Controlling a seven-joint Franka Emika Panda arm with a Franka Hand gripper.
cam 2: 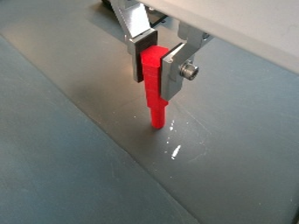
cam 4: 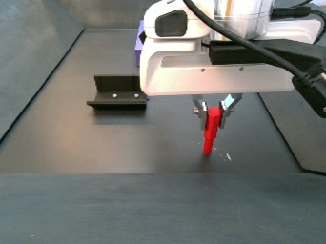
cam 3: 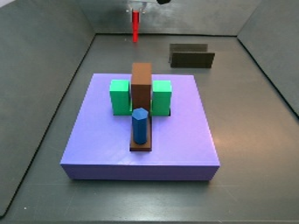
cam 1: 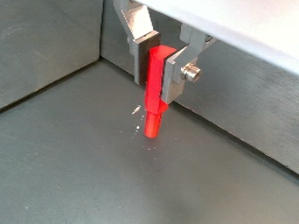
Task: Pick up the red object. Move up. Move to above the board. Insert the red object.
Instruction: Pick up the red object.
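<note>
Holding the red object (cam 1: 155,87) upright, the gripper (cam 1: 163,54) is clamped on its upper end, lower tip standing on the dark grey surface (cam 1: 70,166) with a faint reflection under it; same grip in both wrist views (cam 2: 155,87). Pick looks done and the lift seems not yet begun, judging by the lack of a gap below the tip in a side view (cam 4: 213,131). Left to do: rise, carry over to the board (cam 3: 100,144), insert. Board sits centre frame in a side view, well apart from the peg at top centre (cam 3: 136,24); it carries green blocks (cam 3: 121,96), a brown bar (cam 3: 142,92) and a blue cylinder (cam 3: 139,125). Fixture (cam 3: 191,56) stands upper right there. Grey walls (cam 3: 52,35) enclose the dark surface; nothing else is loose.
</note>
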